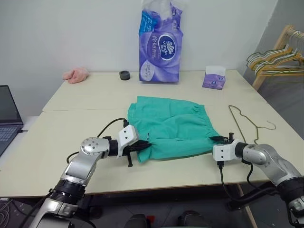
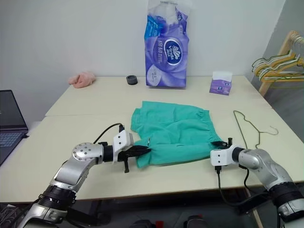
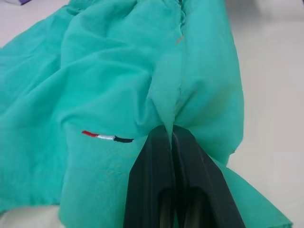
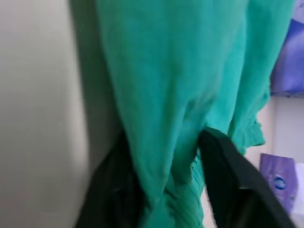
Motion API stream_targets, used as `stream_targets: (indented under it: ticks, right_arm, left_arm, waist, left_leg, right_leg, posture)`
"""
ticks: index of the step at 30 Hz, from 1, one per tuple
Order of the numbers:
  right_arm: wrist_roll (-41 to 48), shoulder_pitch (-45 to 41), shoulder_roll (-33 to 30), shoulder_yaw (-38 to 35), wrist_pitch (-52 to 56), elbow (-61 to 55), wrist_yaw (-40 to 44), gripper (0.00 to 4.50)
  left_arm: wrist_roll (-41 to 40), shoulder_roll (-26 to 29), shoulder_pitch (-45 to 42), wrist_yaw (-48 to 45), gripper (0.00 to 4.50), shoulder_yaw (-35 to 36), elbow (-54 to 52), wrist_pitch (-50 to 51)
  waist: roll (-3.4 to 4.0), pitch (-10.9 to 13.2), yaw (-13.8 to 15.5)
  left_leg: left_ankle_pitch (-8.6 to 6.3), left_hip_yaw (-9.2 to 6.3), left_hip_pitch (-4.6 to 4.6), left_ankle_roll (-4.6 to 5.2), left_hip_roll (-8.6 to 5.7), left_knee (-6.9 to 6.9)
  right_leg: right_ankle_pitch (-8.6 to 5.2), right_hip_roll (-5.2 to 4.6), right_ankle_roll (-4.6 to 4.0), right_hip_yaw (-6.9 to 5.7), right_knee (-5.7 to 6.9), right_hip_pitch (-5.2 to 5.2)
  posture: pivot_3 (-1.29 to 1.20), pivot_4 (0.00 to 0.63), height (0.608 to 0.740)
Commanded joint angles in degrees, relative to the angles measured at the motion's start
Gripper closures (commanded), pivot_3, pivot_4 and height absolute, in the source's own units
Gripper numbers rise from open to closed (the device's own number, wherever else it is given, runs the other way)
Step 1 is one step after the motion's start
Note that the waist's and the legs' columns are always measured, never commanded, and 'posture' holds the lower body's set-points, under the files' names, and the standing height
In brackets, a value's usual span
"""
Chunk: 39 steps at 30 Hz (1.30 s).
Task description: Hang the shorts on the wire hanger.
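- The left gripper [image 1: 145, 145] reaches low over the pale wooden table [image 1: 71, 137], its black fingers pinched tight on a fold at one near corner of the teal-green fabric shorts [image 1: 171, 126].
- The right gripper [image 1: 219, 139] is at the gathered waistband corner, fabric bunched between its part-parted fingers [image 4: 228, 166].
- The thin olive-gold wire hanger [image 1: 247, 124] lies flat just beside the shorts.
- A purple tissue pack [image 1: 160, 45] stands against the white wall.
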Motion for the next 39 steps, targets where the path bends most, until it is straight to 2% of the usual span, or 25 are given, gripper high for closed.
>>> stream_targets:
  ticks: [1, 2, 6, 10, 12, 15, 17, 19, 21, 22, 23, 25, 26, 27, 28, 29, 31, 33, 36, 39]
  right_arm:
    - [8.1, 1.2, -1.0, -2.9, 3.5, -7.1, 6.2, 4.13]
    - [12.2, 2.5, -2.3, -3.6, 5.9, -11.3, 10.1, 4.49]
    - [25.0, 7.0, -7.6, -6.8, 16.6, -26.0, 21.6, 4.49]
    - [45.0, 8.8, -18.6, -12.8, 36.5, -43.2, 34.0, 4.49]
    - [50.1, 7.6, -21.5, -13.8, 42.7, -46.1, 36.7, 4.49]
    - [52.1, -0.3, -21.0, -10.2, 49.7, -41.9, 39.9, 4.49]
    - [43.7, -14.1, -13.4, -2.5, 47.8, -25.5, 40.9, 4.49]
    - [33.6, -28.0, -4.7, 3.2, 39.1, -5.3, 37.4, 4.49]
    - [25.4, -40.2, 2.1, 6.3, 29.3, 13.4, 31.4, 4.49]
    - [23.3, -43.7, 4.1, 7.0, 25.8, 19.8, 30.1, 4.49]
    - [18.6, -50.8, 7.1, 8.3, 21.2, 28.6, 21.2, 4.49]
    - [11.6, -64.1, 11.3, 9.5, 14.5, 41.8, 3.2, 4.49]
    - [9.3, -69.1, 12.4, 9.6, 12.0, 46.1, -3.6, 4.49]
    - [7.9, -72.2, 12.8, 9.5, 10.0, 48.7, -7.5, 4.49]
    - [6.6, -74.8, 13.0, 9.3, 7.9, 50.7, -11.7, 4.49]
    - [5.7, -77.1, 13.0, 8.9, 6.2, 51.9, -15.0, 4.49]
    - [4.2, -81.0, 12.6, 7.9, 2.9, 53.1, -22.2, 4.49]
    - [3.4, -82.2, 11.5, 6.9, -0.7, 53.0, -25.7, 4.49]
    - [3.8, -78.4, 9.7, 5.7, -6.2, 51.3, -23.4, 4.49]
    - [7.1, -67.8, 8.2, 4.6, -10.3, 46.8, -13.9, 4.49]
  left_arm:
    - [-1.6, 2.1, -1.2, -3.0, 4.5, 1.5, -1.0, -0.1]
    - [-3.0, 3.7, -0.5, -5.8, 4.5, 1.4, -2.8, 1.3]
    - [-8.2, 11.8, 2.1, -15.7, 4.5, 0.9, -10.1, 7.3]
    - [-21.5, 24.4, 4.6, -26.5, 4.5, 4.7, -20.3, 22.5]
    - [-25.1, 27.4, 4.4, -28.2, 4.5, 5.4, -21.5, 26.8]
    - [-22.0, 26.8, 0.6, -28.9, 4.5, 1.9, -16.6, 26.9]
    - [-14.0, 19.5, -9.3, -26.2, 4.5, -3.8, -2.6, 22.6]
    - [-5.1, 10.3, -23.1, -19.1, 4.5, -6.3, 17.2, 12.9]
    - [2.0, 2.9, -37.6, -7.5, 4.5, -6.1, 37.3, 2.3]
    - [3.9, 0.9, -41.7, -4.8, 4.5, -6.0, 44.0, -1.3]
    - [7.2, -0.7, -50.2, 5.0, 4.5, -5.6, 52.5, -6.4]
    - [12.0, -1.1, -65.9, 21.2, 4.5, -4.3, 64.1, -13.1]
    - [14.0, -0.6, -71.9, 27.3, 4.5, -4.1, 67.5, -15.5]
    - [15.9, 0.0, -75.4, 29.9, 4.5, -4.5, 69.4, -17.7]
    - [17.7, 0.5, -78.3, 32.1, 4.5, -4.9, 70.8, -19.7]
    - [19.2, 1.1, -81.2, 34.0, 4.5, -5.0, 71.6, -21.7]
    - [22.6, 2.1, -86.3, 37.0, 4.5, -5.7, 72.2, -25.7]
    - [26.4, 3.0, -88.3, 37.8, 4.5, -7.5, 72.2, -30.1]
    - [27.8, 3.4, -86.0, 30.6, 4.5, -7.5, 71.9, -33.3]
    - [26.2, 3.9, -77.3, 17.1, 4.5, -6.4, 71.3, -34.1]
  waist:
    - [0.01, 0.0, 0.0]
    - [0.03, 0.0, 0.0]
    - [0.12, 0.2, -0.1]
    - [0.28, 1.4, -0.2]
    - [0.31, 1.5, -0.2]
    - [0.35, 1.6, 0.0]
    - [0.36, 1.7, 0.1]
    - [0.23, 1.7, 0.3]
    - [-0.2, 1.9, 0.6]
    - [-0.43, 1.9, 0.6]
    - [-0.65, 1.8, 0.3]
    - [-0.72, 1.7, -0.2]
    - [-0.82, 1.8, -0.6]
    - [-0.86, 1.8, -1.3]
    - [-0.86, 1.7, -1.6]
    - [-0.76, 1.7, -1.9]
    - [-0.65, 1.6, -2.4]
    - [-0.63, 1.6, -2.8]
    - [-0.63, 1.6, -3.0]
    - [-0.57, 1.6, -3.0]
  left_leg:
    - [0.0, -0.02, 0.0, 0.0, 0.0, 0.0]
    - [0.0, -0.02, -0.01, 0.0, 0.0, -0.02]
    - [0.0, -0.02, -0.06, 0.0, 0.02, -0.22]
    - [0.0, -0.02, -0.06, 0.0, 0.11, -0.26]
    - [0.0, -0.06, -0.07, 0.0, 0.2, -0.28]
    - [0.0, -0.23, 0.07, 0.0, 0.31, -0.28]
    - [0.01, -0.16, 0.26, 0.0, 0.33, -0.26]
    - [0.03, -0.06, 0.55, 0.0, 0.34, -0.2]
    - [0.19, -0.05, 0.77, -0.01, 0.25, -0.15]
    - [0.32, -0.06, 0.37, -0.21, 0.25, -0.15]
    - [0.44, -0.08, -0.28, -0.4, 0.3, -0.19]
    - [0.48, 0.02, -1.81, -0.99, 0.31, 0.2]
    - [0.49, 0.06, -2.6, -1.04, 0.26, 0.45]
    - [0.53, 0.21, -3.78, -1.11, 0.16, 0.69]
    - [0.54, 0.39, -4.66, -1.13, 0.08, 0.56]
    - [0.52, 0.49, -4.92, -1.18, 0.07, 0.42]
    - [0.27, 0.26, -4.9, -1.61, 0.09, 0.11]
    - [0.2, 0.05, -4.59, -1.7, -0.18, -0.59]
    - [0.17, -0.04, -4.4, -1.67, -0.5, -0.67]
    - [0.19, 0.12, -4.04, -1.33, -0.56, -0.58]
  right_leg:
    - [0.0, 0.0, 0.0, -0.01, 0.0, -0.01]
    - [0.0, 0.0, 0.0, -0.01, 0.0, -0.03]
    - [-0.01, 0.0, -0.01, 0.0, 0.01, -0.18]
    - [-0.22, 0.0, 0.09, -0.1, 0.05, -0.23]
    - [-0.3, 0.0, 0.05, -0.22, 0.05, -0.27]
    - [-0.56, -0.01, -0.35, -0.6, 0.01, -0.19]
    - [-0.54, 0.0, -0.4, -0.72, 0.01, -0.15]
    - [-0.46, 0.06, -0.43, -0.79, 0.0, 0.16]
    - [-0.23, 0.42, -0.27, -0.86, 0.02, 0.4]
    - [0.05, 0.43, 0.02, -0.86, 0.01, 0.18]
    - [0.4, 0.4, -0.27, -0.84, 0.03, -0.52]
    - [0.45, 0.0, -0.16, -0.78, 0.41, -2.13]
    - [0.46, -0.08, -0.16, -0.77, 0.6, -2.97]
    - [0.46, -0.21, -0.16, -0.76, 1.24, -4.43]
    - [0.47, -0.41, -0.17, -0.76, 1.33, -5.55]
    - [0.46, -0.55, -0.17, -0.91, 1.39, -5.91]
    - [0.44, -0.58, -0.21, -1.14, 1.35, -6.17]
    - [0.42, -0.77, -0.23, -1.12, 1.16, -6.18]
    - [0.35, -0.98, -0.24, -1.02, 1.15, -6.07]
    - [0.28, -1.01, -0.12, -0.99, 0.81, -5.4]
  posture:
    - [-0.02, 0.021, 0.74]
    - [-0.03, 0.025, 0.74]
    - [-0.04, 0.035, 0.74]
    - [-0.04, 0.046, 0.74]
    - [-0.03, 0.055, 0.74]
    - [-0.03, 0.053, 0.74]
    - [-0.02, 0.044, 0.74]
    - [-0.02, 0.032, 0.74]
    - [-0.01, 0.029, 0.74]
    - [0.0, 0.023, 0.74]
    - [0.0, 0.02, 0.74]
    - [-0.01, 0.015, 0.74]
    - [-0.01, 0.015, 0.74]
    - [-0.01, 0.013, 0.74]
    - [-0.01, 0.013, 0.74]
    - [-0.01, 0.014, 0.74]
    - [-0.01, 0.016, 0.74]
    - [-0.01, 0.017, 0.74]
    - [-0.01, 0.023, 0.74]
    - [-0.02, 0.03, 0.74]
